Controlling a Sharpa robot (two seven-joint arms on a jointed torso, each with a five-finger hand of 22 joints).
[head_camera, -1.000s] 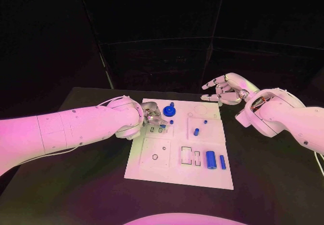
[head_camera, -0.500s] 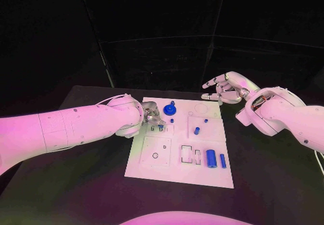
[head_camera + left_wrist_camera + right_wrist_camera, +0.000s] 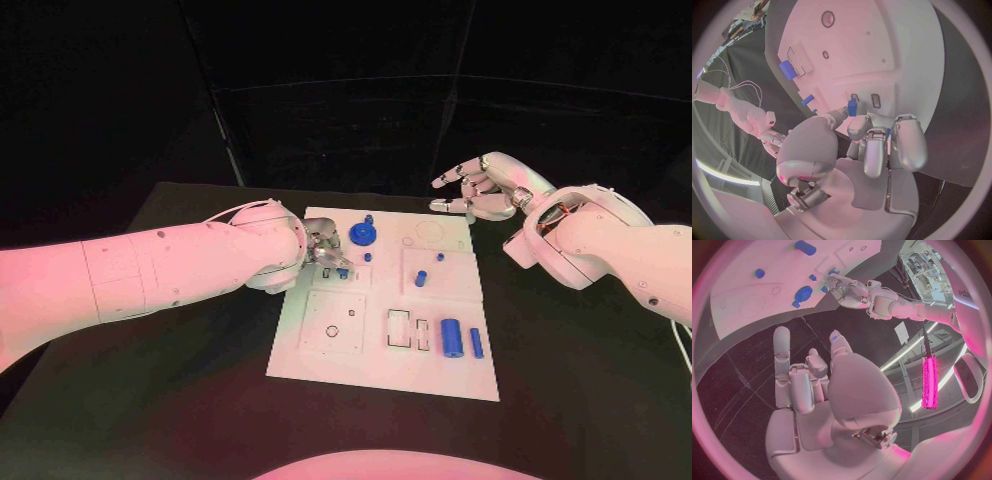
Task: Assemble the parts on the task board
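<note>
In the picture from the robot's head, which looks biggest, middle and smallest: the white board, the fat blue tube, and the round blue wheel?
1. White board, by far the largest.
2. Fat blue tube.
3. Round blue wheel, close to the tube in size and farther from the camera, so that order is unsure.

left hand (image 3: 320, 245) is curling its fingers down over the board's left side, pinching a small blue part; right hand (image 3: 483, 188) is hovering empty, fingers loosely spread.

No whole text, label, brand, number or sign can be read on the task board (image 3: 384, 362) or the parts; in the right wrist view a few pale letters, perhaps "edi", stand cut off at the rim, too partial to make out.
</note>
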